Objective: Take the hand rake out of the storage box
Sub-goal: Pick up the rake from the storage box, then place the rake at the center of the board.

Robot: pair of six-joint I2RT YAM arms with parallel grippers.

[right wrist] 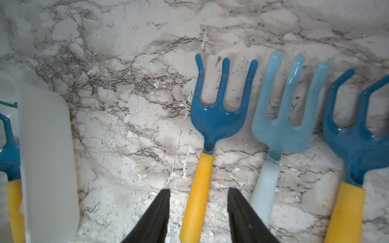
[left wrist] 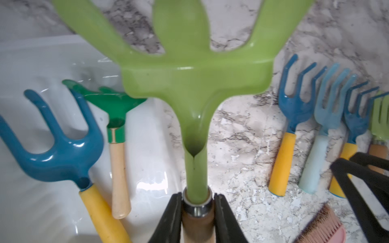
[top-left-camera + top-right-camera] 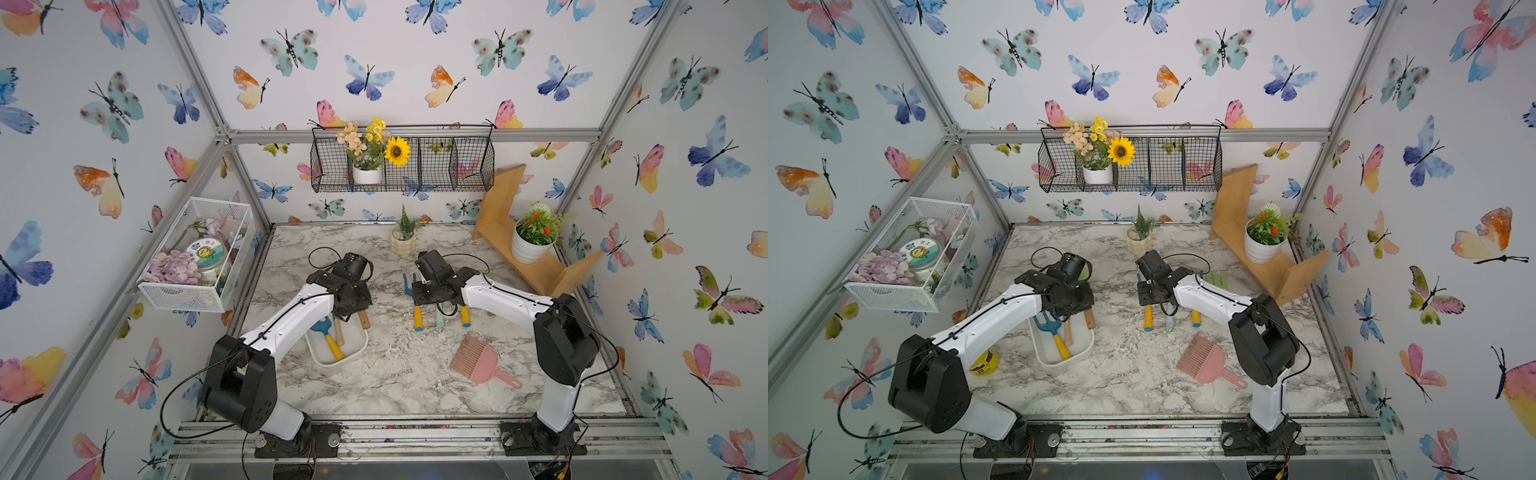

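Note:
My left gripper (image 2: 197, 195) is shut on a light-green hand rake (image 2: 195, 84), gripping the metal collar of its brown wooden handle (image 3: 364, 320). The rake hangs over the right rim of the white storage box (image 3: 336, 365). Inside the box lie a blue rake with a yellow handle (image 2: 63, 151) and a dark-green rake with a pale wooden handle (image 2: 116, 109). My right gripper (image 1: 199, 190) is open, its jaws on either side of the yellow handle of a blue rake (image 1: 214, 117) on the table, not touching it.
A light-blue rake (image 1: 282, 126) and another blue rake (image 1: 357, 136) lie beside that one. A pink brush (image 3: 482, 363) lies front right. A small plant pot (image 3: 402, 241) stands at the back, and a wooden shelf (image 3: 536, 274) with a potted plant at the back right.

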